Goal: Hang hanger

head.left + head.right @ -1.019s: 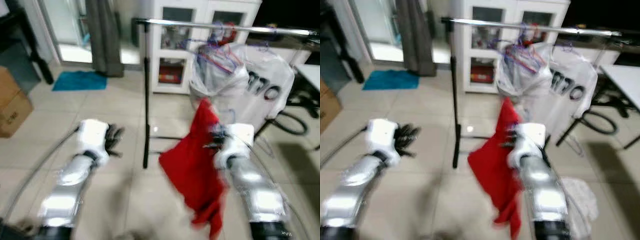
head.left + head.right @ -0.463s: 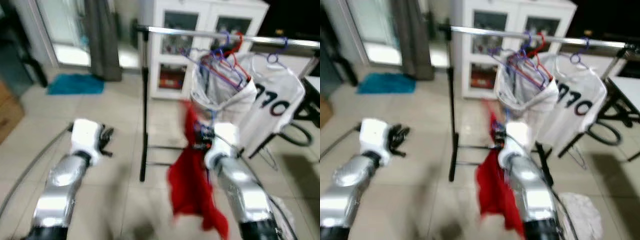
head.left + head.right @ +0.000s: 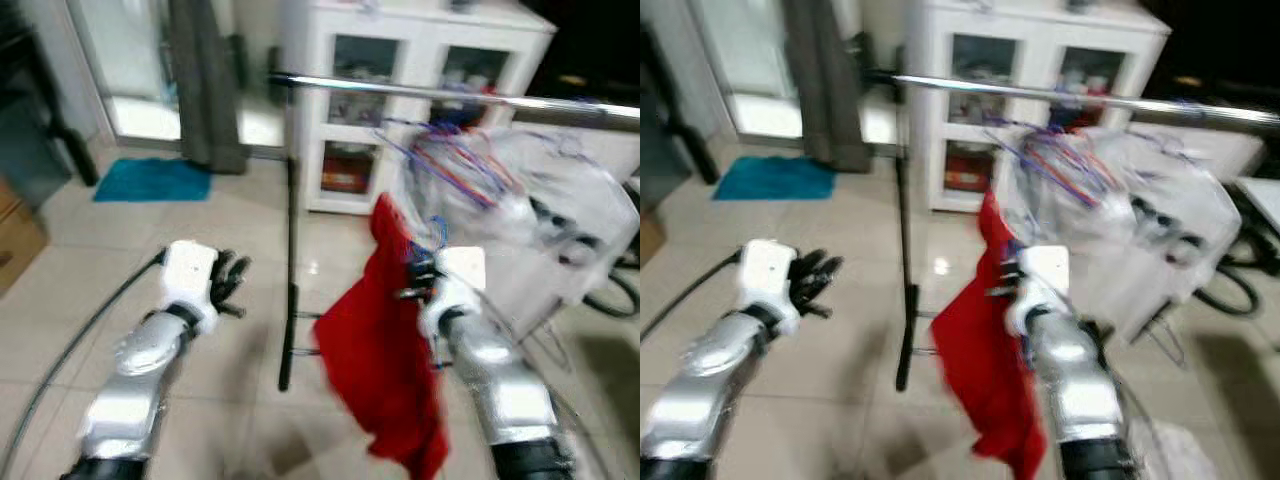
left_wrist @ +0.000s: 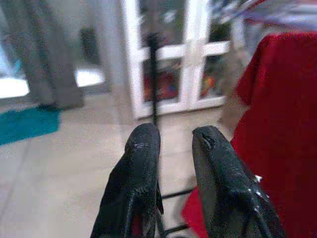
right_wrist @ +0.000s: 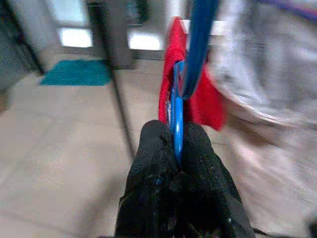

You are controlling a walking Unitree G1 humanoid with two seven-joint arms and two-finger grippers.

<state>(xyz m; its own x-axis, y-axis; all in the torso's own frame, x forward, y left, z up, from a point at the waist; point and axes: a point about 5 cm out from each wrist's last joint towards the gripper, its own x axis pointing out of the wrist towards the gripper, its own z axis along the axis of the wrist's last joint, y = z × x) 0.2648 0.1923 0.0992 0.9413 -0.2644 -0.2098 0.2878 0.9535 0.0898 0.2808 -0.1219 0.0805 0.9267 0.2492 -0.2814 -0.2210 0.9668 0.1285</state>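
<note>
Jaws of the left gripper [image 4: 176, 144] are held slightly spread, empty, left of the black rack post [image 3: 290, 270]. A blue plastic hanger [image 5: 177, 116] carrying red cloth [image 3: 380, 350] is pinched by the right gripper [image 5: 171, 144], below the silver rail [image 3: 450, 95].

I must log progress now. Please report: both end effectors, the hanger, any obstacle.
Right end effector shut on blue hanger carrying red garment, below the rail. Left end effector open, holding nothing. Hung clothes crowd the right part of the rail.
</note>
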